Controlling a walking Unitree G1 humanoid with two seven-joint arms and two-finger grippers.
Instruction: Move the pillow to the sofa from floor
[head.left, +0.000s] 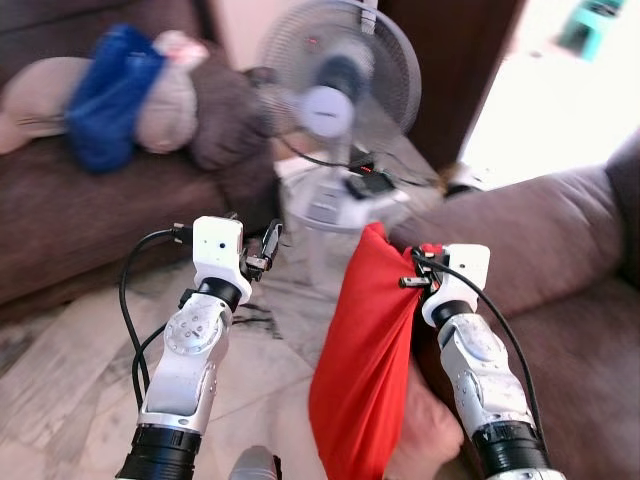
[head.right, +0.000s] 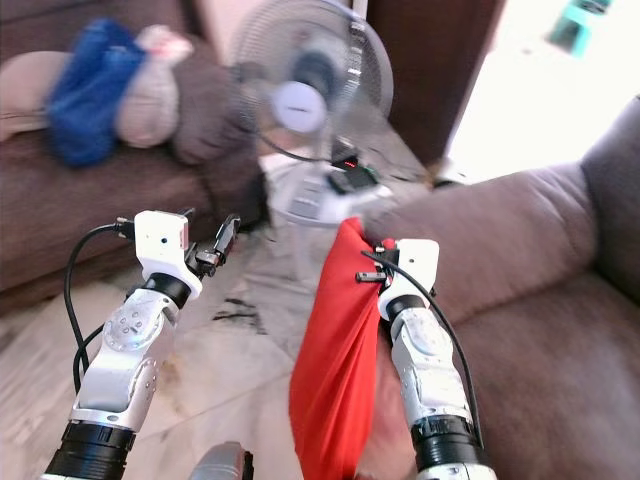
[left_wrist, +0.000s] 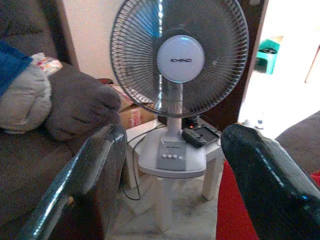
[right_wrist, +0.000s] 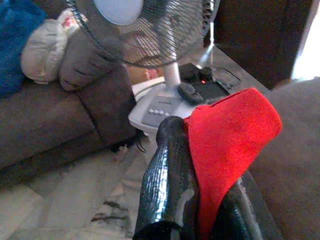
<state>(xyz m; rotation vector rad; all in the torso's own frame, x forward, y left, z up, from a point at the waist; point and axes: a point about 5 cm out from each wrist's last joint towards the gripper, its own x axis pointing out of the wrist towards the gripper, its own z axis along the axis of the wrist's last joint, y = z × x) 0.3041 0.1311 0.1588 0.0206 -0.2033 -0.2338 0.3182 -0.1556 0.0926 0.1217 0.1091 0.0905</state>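
Floor (head.left: 60, 390) of pale marbled tile, bounded by two brown sofas: one sofa (head.left: 70, 215) along the robot's left, carrying a blue cloth (head.left: 110, 95) and grey and dark cushions (head.left: 165, 110), and a second sofa (head.left: 560, 260) on the right, its rounded arm (head.right: 500, 235) near the right arm of the robot. Between the sofas, a small white surface (left_wrist: 210, 165) carries a white pedestal fan (head.left: 335, 95) and a black power adapter (left_wrist: 197, 136) with a red light; bright daylight enters at a doorway behind.

Pillow (head.left: 365, 350), red, is off the floor, hanging beside the front edge of the right-hand sofa. Its long axis runs nearly vertical, upper corner uppermost and lower end pointing down toward the floor, the body tilting slightly leftward as it descends.

Right pincer (right_wrist: 200, 200) is clenched on the pillow's top corner, red fabric pinched between its black fingers (right_wrist: 167, 175). Left pincer (left_wrist: 172, 190) is released, fingers spread wide, raised and aimed at the fan.
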